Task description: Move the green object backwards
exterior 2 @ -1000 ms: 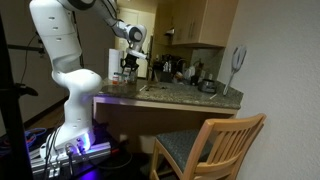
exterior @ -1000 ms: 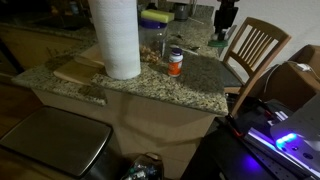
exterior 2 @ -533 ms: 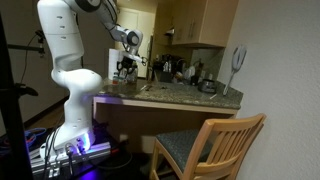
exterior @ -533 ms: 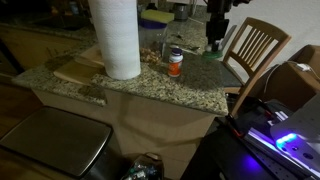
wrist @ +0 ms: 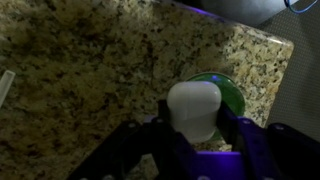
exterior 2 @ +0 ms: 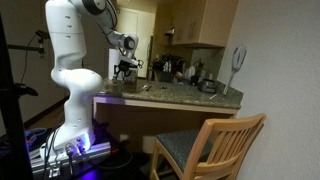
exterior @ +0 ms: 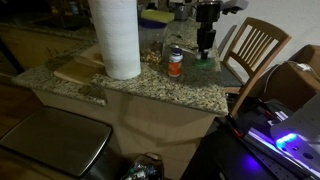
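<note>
Your dark two-fingered gripper (exterior: 205, 50) hung low over the speckled granite counter (exterior: 190, 90), near the edge at 3 o'clock in an exterior view. Its jaws were clamped on the small pale green round object (exterior: 205, 64), which was just beside the small orange bottle (exterior: 175, 63), at that bottle's 3 o'clock. In the wrist view the gripper (wrist: 197, 135) entered from 6 o'clock, its fingers (wrist: 150, 140) flanking a white rounded top (wrist: 195, 105), with the object's green (wrist: 229, 92) showing behind at 1 o'clock.

the white arm (exterior 2: 70, 40) bends forward from its base, wrist pointing straight down, the dark tool (exterior: 204, 54) clamped on the green object (wrist: 228, 92).
</note>
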Available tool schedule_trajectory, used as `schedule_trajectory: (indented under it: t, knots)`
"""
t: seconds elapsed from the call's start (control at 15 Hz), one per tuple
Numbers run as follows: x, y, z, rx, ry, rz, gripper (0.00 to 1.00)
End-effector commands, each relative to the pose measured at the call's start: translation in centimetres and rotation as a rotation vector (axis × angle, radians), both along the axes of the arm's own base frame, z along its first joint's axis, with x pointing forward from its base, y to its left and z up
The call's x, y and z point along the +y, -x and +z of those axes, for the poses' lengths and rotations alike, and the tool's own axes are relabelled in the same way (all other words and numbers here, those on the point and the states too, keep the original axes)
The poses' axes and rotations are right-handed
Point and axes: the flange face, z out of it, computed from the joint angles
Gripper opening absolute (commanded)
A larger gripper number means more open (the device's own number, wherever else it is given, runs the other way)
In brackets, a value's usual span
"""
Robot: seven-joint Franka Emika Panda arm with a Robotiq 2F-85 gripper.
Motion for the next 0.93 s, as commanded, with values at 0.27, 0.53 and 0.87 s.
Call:
schedule_trajectory:
  t: [0.27, 0.53, 0.87]
  knots:
    - [0.02, 0.28, -0.77, 0.02, 0.079, -0.093, 0.24]
    - [0.21, 0.17, -0.48, 0.01, 0.057, -0.088, 0.49]
    - [-0.15, 0.08, -0.43, -0.028, 0.12, -0.189, 0.24]
